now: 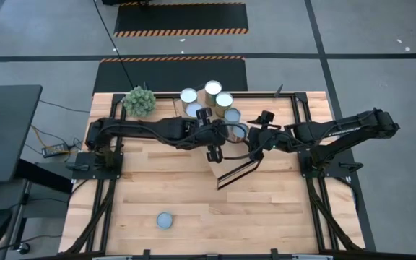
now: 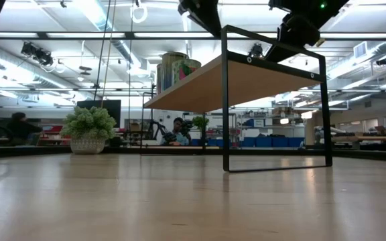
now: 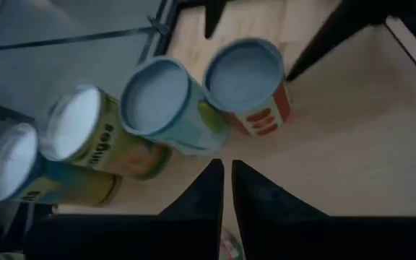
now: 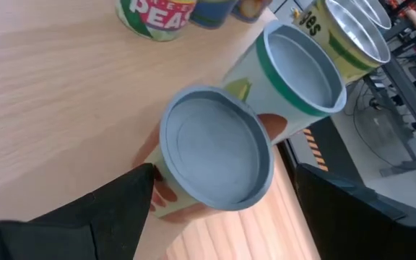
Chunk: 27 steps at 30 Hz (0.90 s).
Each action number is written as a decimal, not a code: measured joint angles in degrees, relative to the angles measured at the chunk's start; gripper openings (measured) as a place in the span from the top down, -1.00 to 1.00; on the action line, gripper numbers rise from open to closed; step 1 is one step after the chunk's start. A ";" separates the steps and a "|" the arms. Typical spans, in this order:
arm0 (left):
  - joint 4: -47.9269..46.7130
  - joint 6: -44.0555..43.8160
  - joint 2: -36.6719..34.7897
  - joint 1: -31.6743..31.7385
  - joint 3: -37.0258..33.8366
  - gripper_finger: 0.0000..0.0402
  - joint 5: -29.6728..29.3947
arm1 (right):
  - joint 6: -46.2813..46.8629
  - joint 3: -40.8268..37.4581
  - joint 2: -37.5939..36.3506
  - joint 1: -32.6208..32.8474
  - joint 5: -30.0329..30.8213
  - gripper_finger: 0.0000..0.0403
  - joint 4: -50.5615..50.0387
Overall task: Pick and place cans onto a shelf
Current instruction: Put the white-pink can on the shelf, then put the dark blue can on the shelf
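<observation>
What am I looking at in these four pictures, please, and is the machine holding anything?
It is a robot with two dark jointed arms at a slatted wooden table. One picture looks straight down, one looks level across the tabletop, and two come from cameras on the wrists. On the table stand a light-wood shelf with a black metal frame, a spiky green plant ball and one lone grey-topped can. Several labelled metal cans stand on the shelf. The left gripper hangs shut and empty beside them. The right gripper is open around a can with a bluish-grey lid, which stands on the shelf.
</observation>
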 joint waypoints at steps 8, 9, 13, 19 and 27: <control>-0.50 1.49 -1.38 0.00 0.04 0.82 -2.47 | -0.68 0.00 0.04 -1.14 -0.63 -0.72 1.43; -0.57 1.49 -1.38 0.00 0.04 0.82 -2.45 | -1.09 0.00 0.04 -1.23 -0.70 -0.72 1.59; -0.56 1.52 -1.57 0.02 0.04 0.82 -2.45 | -1.55 0.00 0.04 -1.45 -0.82 -0.72 1.89; -0.67 1.45 -1.60 -0.17 0.04 0.82 -2.24 | -1.55 0.00 0.04 -1.75 -0.85 -0.72 1.98; -3.18 -2.41 -2.62 -1.13 0.09 0.82 23.36 | -1.35 1.73 -1.85 2.07 -1.23 -0.72 -0.58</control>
